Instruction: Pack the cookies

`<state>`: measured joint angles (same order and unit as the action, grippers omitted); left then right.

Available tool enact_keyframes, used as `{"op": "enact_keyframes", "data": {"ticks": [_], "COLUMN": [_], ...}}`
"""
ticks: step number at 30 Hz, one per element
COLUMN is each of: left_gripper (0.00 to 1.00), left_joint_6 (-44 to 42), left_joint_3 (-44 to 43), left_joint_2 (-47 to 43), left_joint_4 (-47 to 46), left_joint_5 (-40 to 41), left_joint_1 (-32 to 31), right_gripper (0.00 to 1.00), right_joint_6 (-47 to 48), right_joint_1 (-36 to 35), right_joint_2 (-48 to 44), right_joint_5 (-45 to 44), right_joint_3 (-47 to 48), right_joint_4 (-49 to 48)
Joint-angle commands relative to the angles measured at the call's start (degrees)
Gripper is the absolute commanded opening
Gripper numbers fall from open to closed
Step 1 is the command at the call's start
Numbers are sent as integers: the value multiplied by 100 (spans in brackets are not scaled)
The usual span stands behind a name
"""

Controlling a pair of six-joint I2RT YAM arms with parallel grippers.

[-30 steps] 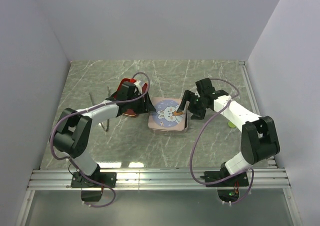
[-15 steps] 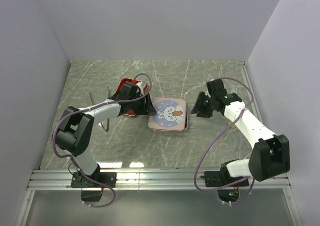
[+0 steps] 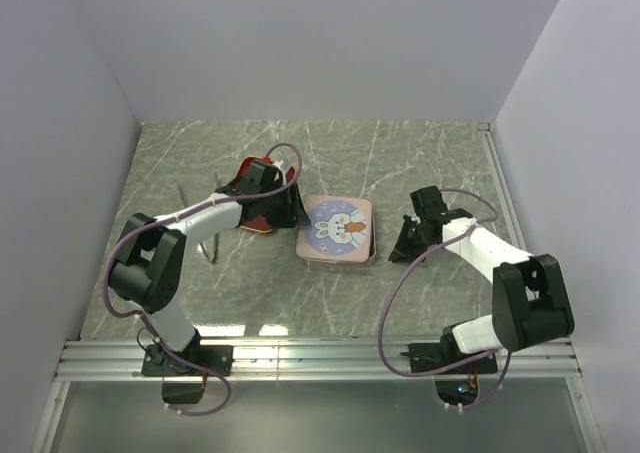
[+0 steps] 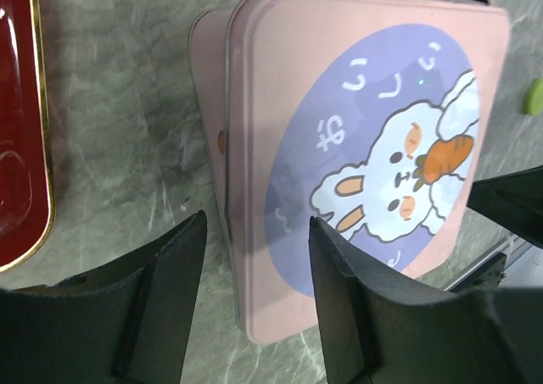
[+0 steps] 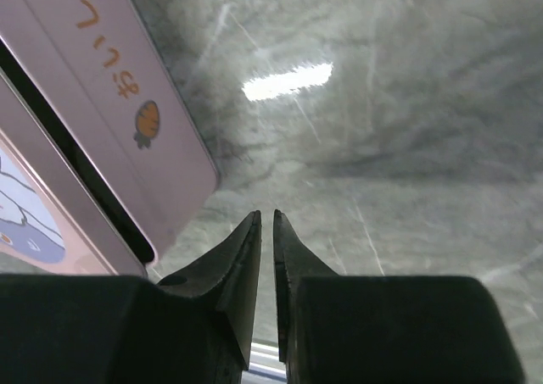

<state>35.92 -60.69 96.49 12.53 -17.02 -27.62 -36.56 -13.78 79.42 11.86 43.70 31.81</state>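
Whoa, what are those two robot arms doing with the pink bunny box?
The pink bunny box sits in the middle of the table with its lid on, a bit crooked. The left gripper is open at the box's left edge, beside a red tray. The right gripper is shut and empty, just right of the box. One green cookie lies on the table.

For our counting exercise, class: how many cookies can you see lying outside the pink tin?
1: a green cookie beyond the pink tin, at the left wrist view's right edge. Others may be hidden inside the tin or out of view.
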Motion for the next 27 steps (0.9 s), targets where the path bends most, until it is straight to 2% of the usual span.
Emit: {"op": "enact_keyframes", "data": {"ticks": [1,12,27], "left_gripper": [57,59,58], "left_joint_6": [82,292,635], "left_joint_3": [-189,-206,-1041], "left_joint_2": [-95,-210,221], "left_joint_4": [232,451,1049], "left_joint_5": [110,155,304], "left_joint_1": [-86,-235,-473], "right_gripper": [18,13,8], "right_joint_6": [-89,-62,-335], "right_joint_1": [-107,-405,-828], "right_joint_2": [213,1075,1252], "right_joint_5": [132,229,546], "right_joint_3": [182,815,886], "right_joint_4": [-457,-615,-861]}}
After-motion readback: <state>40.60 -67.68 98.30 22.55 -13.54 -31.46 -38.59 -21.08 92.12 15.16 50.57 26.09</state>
